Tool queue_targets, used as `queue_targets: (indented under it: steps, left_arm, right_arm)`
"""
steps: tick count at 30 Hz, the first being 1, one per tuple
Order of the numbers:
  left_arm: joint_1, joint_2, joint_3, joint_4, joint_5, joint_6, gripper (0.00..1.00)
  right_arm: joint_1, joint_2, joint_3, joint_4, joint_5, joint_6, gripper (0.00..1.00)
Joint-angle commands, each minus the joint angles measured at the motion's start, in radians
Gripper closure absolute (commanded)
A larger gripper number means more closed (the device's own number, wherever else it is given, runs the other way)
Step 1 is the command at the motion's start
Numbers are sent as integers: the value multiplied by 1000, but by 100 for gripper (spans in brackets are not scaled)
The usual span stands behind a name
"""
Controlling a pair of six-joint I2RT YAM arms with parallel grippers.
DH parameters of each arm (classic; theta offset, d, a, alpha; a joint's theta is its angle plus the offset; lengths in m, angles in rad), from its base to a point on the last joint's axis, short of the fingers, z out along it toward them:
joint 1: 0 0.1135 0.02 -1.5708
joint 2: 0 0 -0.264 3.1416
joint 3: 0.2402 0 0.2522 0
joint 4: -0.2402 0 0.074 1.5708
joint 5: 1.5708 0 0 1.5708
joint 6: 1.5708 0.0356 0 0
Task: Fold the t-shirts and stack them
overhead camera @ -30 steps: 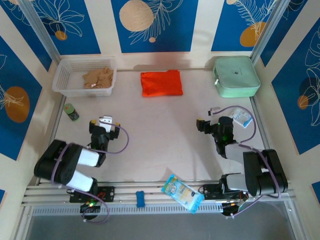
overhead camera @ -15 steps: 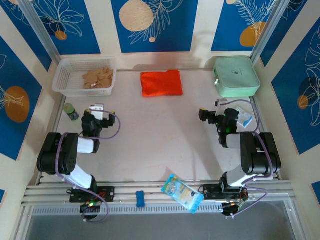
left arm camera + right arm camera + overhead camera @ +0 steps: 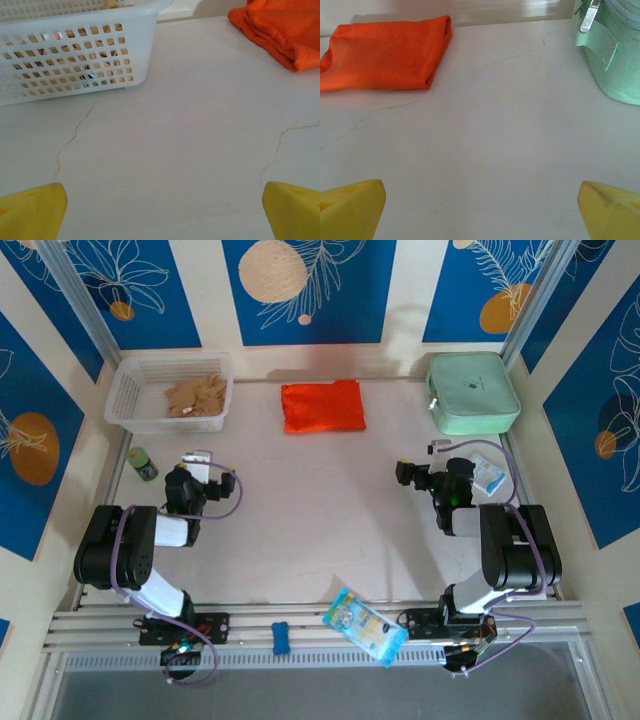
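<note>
The folded orange-red t-shirt (image 3: 322,406) lies at the back middle of the table, apart from both arms. My left gripper (image 3: 196,462) rests low at the left, open, about a forearm's length short of the shirt. In the left wrist view its yellow fingertips (image 3: 35,210) stand wide over bare table, with the t-shirt (image 3: 285,30) at the upper right. My right gripper (image 3: 420,466) sits low at the right, also open and empty. The right wrist view has the t-shirt (image 3: 385,52) at the upper left, beyond the gripper (image 3: 482,202).
A white basket (image 3: 128,390) (image 3: 75,50) holding brown pieces stands back left. A mint-green case (image 3: 472,392) (image 3: 620,55) stands back right. A small green can (image 3: 143,463) is left of my left gripper. A snack packet (image 3: 365,625) lies at the front edge, another small packet (image 3: 488,475) by the right arm.
Both arms have barely moved, and their grippers have shifted slightly toward the back. The t-shirt has not moved.
</note>
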Motion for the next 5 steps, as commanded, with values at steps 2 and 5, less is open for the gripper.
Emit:
queue_targets:
  steps: [2,5]
  left_arm:
    - [2,-11,6,-6,21,-15,1]
    - [2,-12,5,-4,21,-14,1]
  right_arm:
    - [6,-1,-2,2,5,11,1]
    - [6,-1,-2,0,4,10,1]
